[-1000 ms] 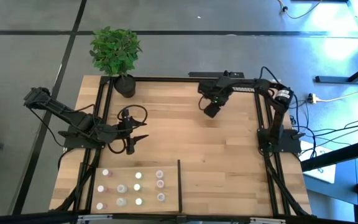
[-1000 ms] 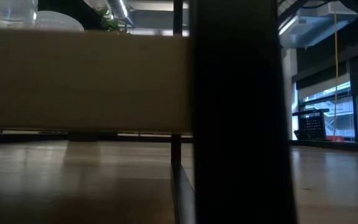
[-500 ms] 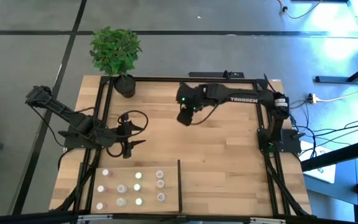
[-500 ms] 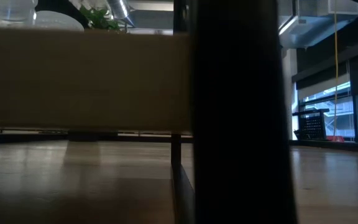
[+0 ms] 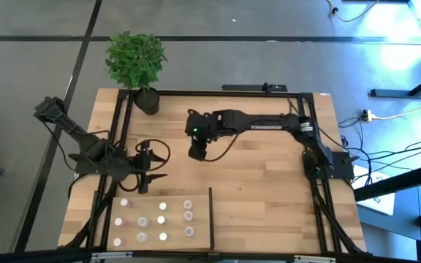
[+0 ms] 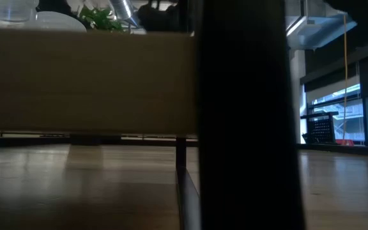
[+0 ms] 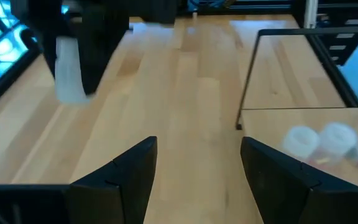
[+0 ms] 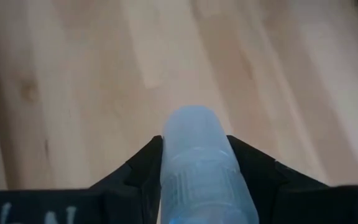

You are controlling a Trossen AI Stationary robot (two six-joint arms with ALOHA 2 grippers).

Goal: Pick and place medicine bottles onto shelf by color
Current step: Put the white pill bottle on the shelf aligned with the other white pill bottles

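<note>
Bottle (image 8: 197,168) clamped between fingers of right claw (image 5: 198,151), pale, smooth bottom end pointing forward past fingertips; held clear above bare tabletop (image 5: 262,183), judged in carry toward shelf (image 5: 196,197). Right arm stretched long across table, claw well apart from shelf. Other bottles (image 5: 161,219) stand in rows on shelf, just beyond left claw (image 5: 144,183). Left claw gaping, holding nothing, near shelf edge. Left arm folded low at table side, judged waiting.
</note>
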